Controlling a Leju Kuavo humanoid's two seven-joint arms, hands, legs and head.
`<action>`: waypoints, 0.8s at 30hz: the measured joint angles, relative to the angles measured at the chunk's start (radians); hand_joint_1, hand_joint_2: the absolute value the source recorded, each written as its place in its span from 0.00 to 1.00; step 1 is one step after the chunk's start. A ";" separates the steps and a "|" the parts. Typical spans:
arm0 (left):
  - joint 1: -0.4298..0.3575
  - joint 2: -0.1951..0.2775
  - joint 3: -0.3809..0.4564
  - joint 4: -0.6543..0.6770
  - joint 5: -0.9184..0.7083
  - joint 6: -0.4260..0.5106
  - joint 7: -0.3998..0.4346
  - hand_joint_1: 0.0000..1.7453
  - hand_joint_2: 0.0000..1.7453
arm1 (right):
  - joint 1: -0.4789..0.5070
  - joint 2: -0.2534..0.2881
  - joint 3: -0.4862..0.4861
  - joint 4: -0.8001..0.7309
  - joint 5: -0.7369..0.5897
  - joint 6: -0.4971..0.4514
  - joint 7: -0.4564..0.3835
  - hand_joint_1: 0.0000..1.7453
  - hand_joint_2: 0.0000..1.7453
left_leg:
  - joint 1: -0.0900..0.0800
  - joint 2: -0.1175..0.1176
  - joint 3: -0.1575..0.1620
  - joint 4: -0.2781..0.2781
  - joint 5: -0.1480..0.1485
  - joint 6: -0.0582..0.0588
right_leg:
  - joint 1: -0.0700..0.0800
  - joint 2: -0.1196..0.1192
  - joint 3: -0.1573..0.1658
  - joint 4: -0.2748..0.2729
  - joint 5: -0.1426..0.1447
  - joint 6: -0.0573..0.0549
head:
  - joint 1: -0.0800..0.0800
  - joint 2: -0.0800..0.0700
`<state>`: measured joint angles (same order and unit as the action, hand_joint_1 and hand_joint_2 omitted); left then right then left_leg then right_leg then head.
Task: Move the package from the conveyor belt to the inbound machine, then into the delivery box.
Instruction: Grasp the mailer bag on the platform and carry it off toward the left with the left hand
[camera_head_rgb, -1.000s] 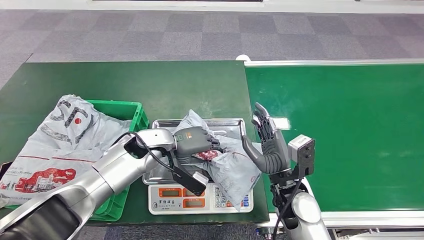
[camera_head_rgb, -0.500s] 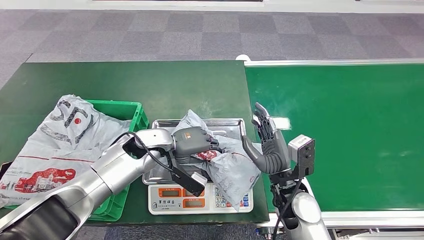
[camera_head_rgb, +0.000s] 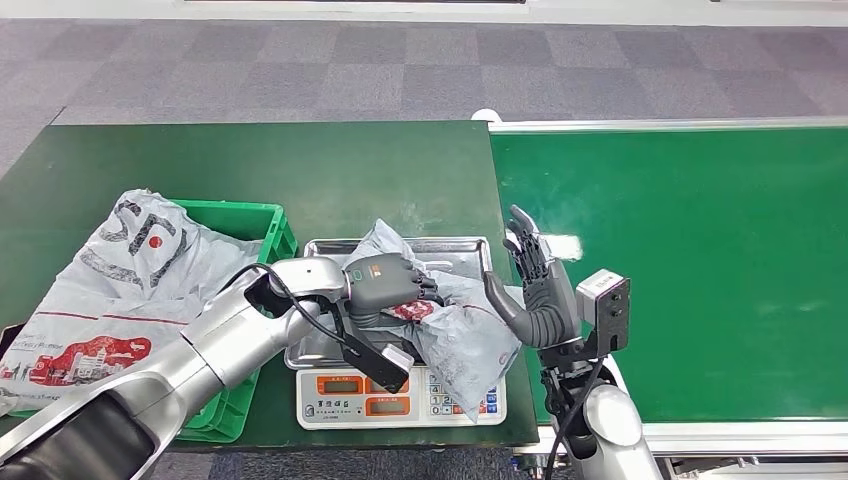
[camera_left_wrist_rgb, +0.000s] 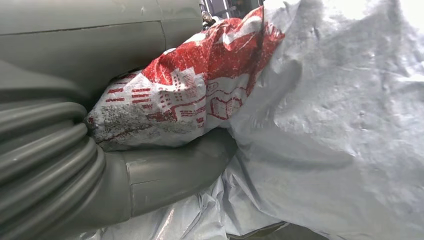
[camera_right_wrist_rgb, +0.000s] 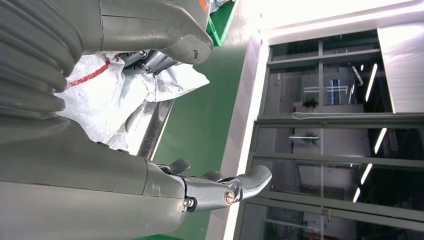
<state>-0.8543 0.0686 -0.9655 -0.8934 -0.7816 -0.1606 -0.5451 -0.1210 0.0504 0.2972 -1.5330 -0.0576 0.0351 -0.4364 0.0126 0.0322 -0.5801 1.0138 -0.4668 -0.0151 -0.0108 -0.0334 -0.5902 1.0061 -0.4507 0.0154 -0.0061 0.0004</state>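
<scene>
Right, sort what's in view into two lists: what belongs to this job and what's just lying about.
Job:
- package, grey with red print, on the scale's tray
- left hand, gripping the package
- right hand, open beside the package
- inbound scale with steel tray
- green delivery box
- conveyor belt

Lying about:
- large grey bag over the box
- green table
</scene>
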 joint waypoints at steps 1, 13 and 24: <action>0.000 0.000 0.000 0.000 0.000 0.000 0.000 1.00 1.00 | 0.000 0.000 0.000 0.000 0.000 0.000 0.000 0.00 1.00 | 0.000 0.000 0.000 0.000 0.000 0.000 | 0.000 0.000 0.000 0.000 0.000 0.000 | 0.000 0.000; 0.000 0.001 0.000 0.000 0.000 0.000 0.000 1.00 1.00 | 0.000 0.000 0.000 0.000 0.000 0.000 0.000 0.00 1.00 | 0.000 0.000 0.000 0.000 0.000 0.000 | 0.000 0.000 0.000 0.000 0.000 0.000 | 0.000 0.000; 0.121 0.139 0.108 -0.120 -0.118 0.305 0.276 1.00 1.00 | 0.045 0.001 -0.013 -0.012 -0.006 -0.059 0.043 0.00 1.00 | 0.000 0.011 0.003 -0.003 -0.003 -0.004 | 0.000 0.010 -0.001 0.002 0.000 -0.004 | 0.000 0.000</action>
<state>-0.7332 0.2071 -0.8574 -1.0131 -0.8993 0.1448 -0.2690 -0.0762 0.0510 0.2842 -1.5455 -0.0641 -0.0243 -0.3938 0.0126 0.0434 -0.5771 1.0113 -0.4695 -0.0192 -0.0109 -0.0239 -0.5913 1.0079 -0.4509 0.0114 -0.0057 0.0004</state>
